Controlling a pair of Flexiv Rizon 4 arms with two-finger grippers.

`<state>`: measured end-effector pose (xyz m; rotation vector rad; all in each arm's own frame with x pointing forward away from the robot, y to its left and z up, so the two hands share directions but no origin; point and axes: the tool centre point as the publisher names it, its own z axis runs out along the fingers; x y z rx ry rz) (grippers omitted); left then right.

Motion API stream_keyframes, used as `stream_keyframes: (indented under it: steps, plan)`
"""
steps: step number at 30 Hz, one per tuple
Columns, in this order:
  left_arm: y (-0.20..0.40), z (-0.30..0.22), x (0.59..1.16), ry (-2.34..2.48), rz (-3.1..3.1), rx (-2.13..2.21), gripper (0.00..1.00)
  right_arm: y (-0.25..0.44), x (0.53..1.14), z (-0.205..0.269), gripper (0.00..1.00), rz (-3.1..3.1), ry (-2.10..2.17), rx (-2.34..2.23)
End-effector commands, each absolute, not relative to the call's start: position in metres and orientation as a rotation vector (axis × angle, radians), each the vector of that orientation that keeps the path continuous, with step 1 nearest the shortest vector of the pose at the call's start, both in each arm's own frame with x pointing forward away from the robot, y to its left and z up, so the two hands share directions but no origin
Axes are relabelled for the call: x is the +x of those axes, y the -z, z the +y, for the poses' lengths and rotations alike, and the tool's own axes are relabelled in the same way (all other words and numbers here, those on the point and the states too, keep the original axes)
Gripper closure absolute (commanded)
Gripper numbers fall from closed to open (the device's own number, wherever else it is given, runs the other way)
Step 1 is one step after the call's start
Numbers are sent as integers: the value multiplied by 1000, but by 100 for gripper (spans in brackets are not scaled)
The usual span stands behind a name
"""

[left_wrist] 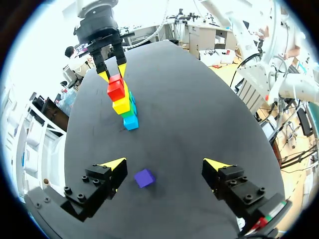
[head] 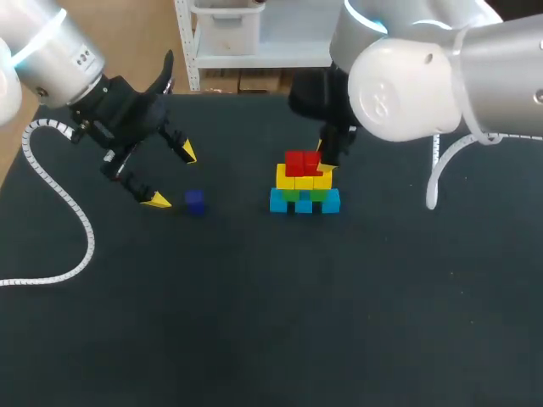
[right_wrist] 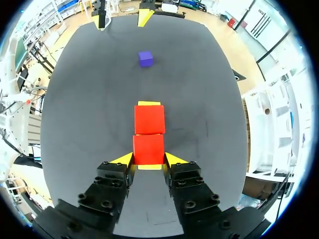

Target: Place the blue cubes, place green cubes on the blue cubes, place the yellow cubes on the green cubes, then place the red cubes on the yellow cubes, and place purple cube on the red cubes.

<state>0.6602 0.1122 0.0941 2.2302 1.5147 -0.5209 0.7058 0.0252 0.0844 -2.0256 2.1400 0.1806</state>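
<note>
A red cube [right_wrist: 148, 149] is pinched in the right jaws for seating on the yellow cubes [head: 303, 180], and the purple cube [left_wrist: 144, 178] is lined up ahead of spread left jaws, probably for later.

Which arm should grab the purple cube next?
Left. The purple cube sits just ahead of the open left gripper. The right gripper is away at the stack, closed on a red cube.
</note>
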Motion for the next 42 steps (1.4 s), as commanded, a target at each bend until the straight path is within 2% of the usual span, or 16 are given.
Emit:
stream_keyframes:
  steps: [1, 5, 11, 14, 15, 16, 18, 20, 37, 42]
  plan:
    - [-93, 113, 660, 519, 1509, 2228, 0, -84, 707, 25, 100, 2147, -184, -2025]
    - [-93, 113, 660, 519, 1509, 2228, 0, -83, 708, 26, 100, 2146, -191, -2026]
    - [-93, 113, 660, 519, 1509, 2228, 0, -82, 709, 27, 94, 2143, -194, -2028]
    - [-93, 113, 660, 519, 1509, 2228, 0, -82, 710, 27, 80, 2143, -195, -2029]
    - [-93, 113, 660, 519, 1509, 2228, 0, -82, 710, 27, 74, 2143, -195, -2029]
    - [-93, 113, 660, 519, 1509, 2228, 0, -82, 710, 27, 62, 2143, -196, -2029]
    - [-93, 113, 660, 519, 1509, 2228, 0, -82, 710, 27, 52, 2142, -197, -2030]
    - [-93, 113, 660, 519, 1509, 2228, 0, -82, 710, 27, 0, 2141, -199, -2032]
    - [-93, 113, 660, 519, 1509, 2228, 0, -95, 710, 17, 0, 2135, -226, -1985]
    - [-93, 113, 660, 519, 1509, 2228, 0, -108, 705, 0, 0, 2027, -376, -1833]
